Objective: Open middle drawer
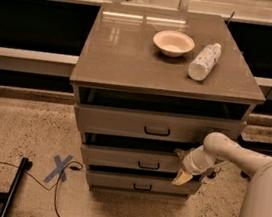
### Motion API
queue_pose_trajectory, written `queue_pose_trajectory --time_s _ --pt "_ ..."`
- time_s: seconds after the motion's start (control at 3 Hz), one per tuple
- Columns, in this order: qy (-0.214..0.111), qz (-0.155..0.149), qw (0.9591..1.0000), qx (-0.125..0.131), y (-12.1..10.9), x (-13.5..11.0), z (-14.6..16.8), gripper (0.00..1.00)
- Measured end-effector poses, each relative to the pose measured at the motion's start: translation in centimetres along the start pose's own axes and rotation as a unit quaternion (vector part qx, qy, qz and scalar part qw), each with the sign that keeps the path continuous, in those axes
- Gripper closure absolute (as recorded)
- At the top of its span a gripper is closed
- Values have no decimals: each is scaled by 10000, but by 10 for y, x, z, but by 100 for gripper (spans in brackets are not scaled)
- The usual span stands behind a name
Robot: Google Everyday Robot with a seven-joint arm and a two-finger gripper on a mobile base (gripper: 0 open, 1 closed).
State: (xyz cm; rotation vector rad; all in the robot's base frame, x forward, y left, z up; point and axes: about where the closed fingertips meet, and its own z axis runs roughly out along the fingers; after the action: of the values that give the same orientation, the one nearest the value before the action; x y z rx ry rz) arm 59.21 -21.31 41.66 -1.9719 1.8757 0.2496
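Grey middle drawer [119, 157] looking near-shut. Arm holding gripper [183, 176] at 3 o'clock of black handle [148, 165], claw state: partly open, whether closing: cannot tell. Needing straight pull toward 6.

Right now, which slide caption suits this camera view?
Robot gripper at the right end of the wide grey middle drawer, black loop handle untouched.

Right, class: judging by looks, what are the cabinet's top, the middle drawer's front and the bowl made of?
Flat grey cabinet top: laminate or coated metal, glossy; mirrors lights. Wide grey middle drawer front: likely painted metal, matt, no glare. Pale round bowl: perhaps paper or plastic, dull. The robot's claw sits by that drawer's right end.
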Motion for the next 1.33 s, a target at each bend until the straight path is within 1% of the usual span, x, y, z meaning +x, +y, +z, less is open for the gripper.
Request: queue_pose_trajectory --time_s 0.33,0.67,1.0,1.33 --pt "-44 -26 10000 -73 3 0 -6 57" --pt "-233 -22 9997 -96 14 -5 -17 58" --pt "-233 -22 9997 -96 14 -5 -17 38" --pt "-243 -25 9996 -117 15 -6 -15 15"
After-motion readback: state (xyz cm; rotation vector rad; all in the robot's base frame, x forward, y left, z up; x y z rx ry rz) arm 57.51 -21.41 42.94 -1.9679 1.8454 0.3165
